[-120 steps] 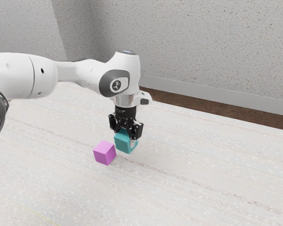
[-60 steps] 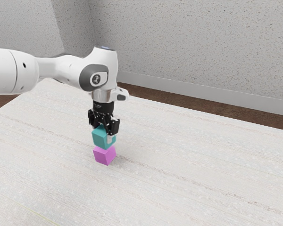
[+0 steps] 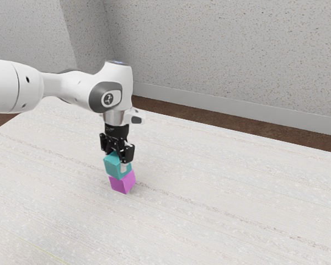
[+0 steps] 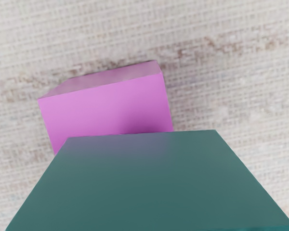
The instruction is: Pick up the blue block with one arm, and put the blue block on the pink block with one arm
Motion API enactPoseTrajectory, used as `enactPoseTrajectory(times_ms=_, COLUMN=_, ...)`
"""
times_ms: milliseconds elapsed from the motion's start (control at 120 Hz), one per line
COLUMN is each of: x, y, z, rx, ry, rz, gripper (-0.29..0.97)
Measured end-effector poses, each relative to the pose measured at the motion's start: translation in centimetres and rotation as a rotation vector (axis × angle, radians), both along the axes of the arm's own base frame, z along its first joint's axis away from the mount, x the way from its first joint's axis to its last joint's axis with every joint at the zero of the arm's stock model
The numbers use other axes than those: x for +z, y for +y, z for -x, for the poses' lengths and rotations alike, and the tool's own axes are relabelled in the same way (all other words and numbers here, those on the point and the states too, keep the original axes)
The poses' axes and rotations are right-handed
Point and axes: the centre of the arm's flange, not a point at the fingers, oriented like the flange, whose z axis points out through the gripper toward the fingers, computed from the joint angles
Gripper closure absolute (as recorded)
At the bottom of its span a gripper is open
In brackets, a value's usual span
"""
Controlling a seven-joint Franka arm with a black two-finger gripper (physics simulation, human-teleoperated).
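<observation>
Pincer (image 3: 117, 160) lower now, blue block (image 3: 111, 166) down onto pink block (image 3: 122, 182)

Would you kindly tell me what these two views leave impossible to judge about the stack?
- Exterior view: whether the blue block rests flat on the pink block; their seam is too small.
- Wrist view: the pink block's near part, covered by the blue block.
- Exterior view: the base of the arm, cut off by the left edge.
</observation>
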Motion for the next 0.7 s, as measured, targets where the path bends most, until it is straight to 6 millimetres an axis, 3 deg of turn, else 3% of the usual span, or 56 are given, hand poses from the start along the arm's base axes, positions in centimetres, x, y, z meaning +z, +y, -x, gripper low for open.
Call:
enactPoseTrajectory(times_ms=308, x=-0.2, y=1.2, z=0.0, rx=0.061, ry=0.0, rz=-0.009, gripper=0.33)
enactPoseTrajectory(times_ms=700, x=-0.1, y=1.0, z=0.3, rx=0.108, ry=0.001, rz=-0.02, gripper=0.33)
